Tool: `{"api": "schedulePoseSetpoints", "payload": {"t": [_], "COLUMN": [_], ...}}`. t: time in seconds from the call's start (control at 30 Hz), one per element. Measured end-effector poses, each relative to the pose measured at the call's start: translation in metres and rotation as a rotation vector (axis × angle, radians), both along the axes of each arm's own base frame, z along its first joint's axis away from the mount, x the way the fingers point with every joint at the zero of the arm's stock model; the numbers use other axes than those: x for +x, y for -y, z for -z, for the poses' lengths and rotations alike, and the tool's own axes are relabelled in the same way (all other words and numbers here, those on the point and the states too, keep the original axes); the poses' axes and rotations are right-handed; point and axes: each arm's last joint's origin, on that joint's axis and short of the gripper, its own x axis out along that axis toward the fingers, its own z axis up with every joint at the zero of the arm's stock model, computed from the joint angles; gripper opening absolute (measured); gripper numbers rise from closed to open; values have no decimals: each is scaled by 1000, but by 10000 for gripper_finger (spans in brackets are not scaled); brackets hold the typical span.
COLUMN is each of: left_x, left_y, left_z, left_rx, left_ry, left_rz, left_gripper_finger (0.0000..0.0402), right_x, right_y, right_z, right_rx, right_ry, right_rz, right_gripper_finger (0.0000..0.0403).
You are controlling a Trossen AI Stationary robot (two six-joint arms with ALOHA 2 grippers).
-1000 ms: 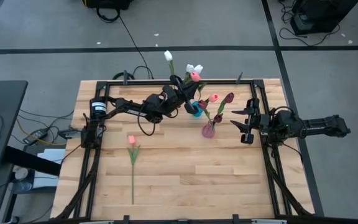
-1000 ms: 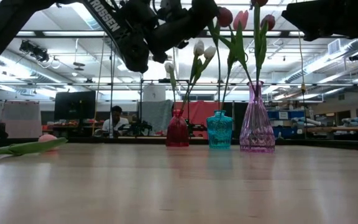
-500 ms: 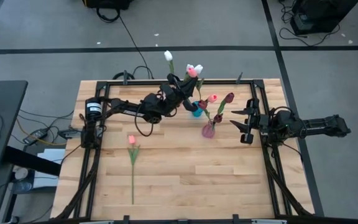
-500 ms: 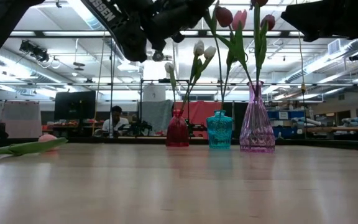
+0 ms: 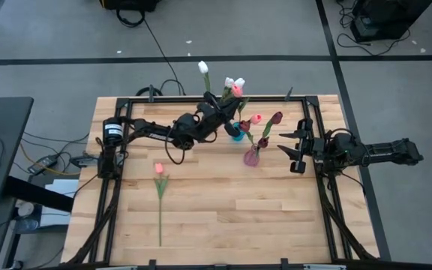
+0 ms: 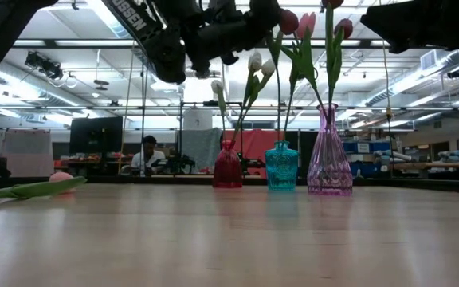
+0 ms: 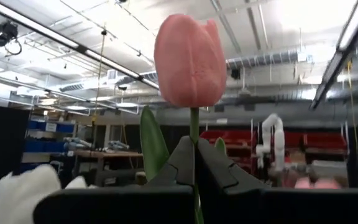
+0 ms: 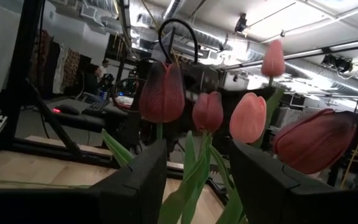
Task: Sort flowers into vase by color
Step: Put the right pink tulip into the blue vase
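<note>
Left tool [image 5: 226, 105] raised above the teal vase [image 5: 236, 133] at the far side of the surface [image 5: 223, 217], clenched on the stem of a pink tulip [image 7: 189, 53], head up between the fingers [image 7: 219, 177]. Right tool [image 5: 292, 148] waiting near the purple vase [image 5: 252, 157], fingers apart, nothing held. White tulips [image 6: 253, 64] in the red vase [image 6: 227, 169], maroon tulips [image 8: 162, 92] in the purple vase. One more pink flower [image 5: 159, 171] lying flat on the surface, well apart from the vases.
</note>
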Motion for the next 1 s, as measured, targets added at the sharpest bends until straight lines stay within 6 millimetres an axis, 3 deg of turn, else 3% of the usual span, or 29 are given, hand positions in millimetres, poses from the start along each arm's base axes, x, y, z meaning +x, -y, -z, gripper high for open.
{"api": "schedulePoseSetpoints", "payload": {"t": [0.27,0.4,0.6,1.0], "left_x": [-9,-3,-1,0], "left_y": [-11,-16,-24,-19], "left_z": [28,42,48,51], "left_rx": [-36,-73,-161,-156], "left_ry": [-101,-256,-316,-392], "left_rz": [20,64,78,83], "left_gripper_finger": [4,8,28,154], "right_x": [0,0,-1,0], "right_y": [0,-1,-2,-2], "right_z": [-1,-1,-3,-1], "right_rx": [-1,-8,-13,-10], "right_ry": [6,16,29,16], "right_rz": [-3,-31,-74,-64], "right_gripper_finger": [185,185,185,185]}}
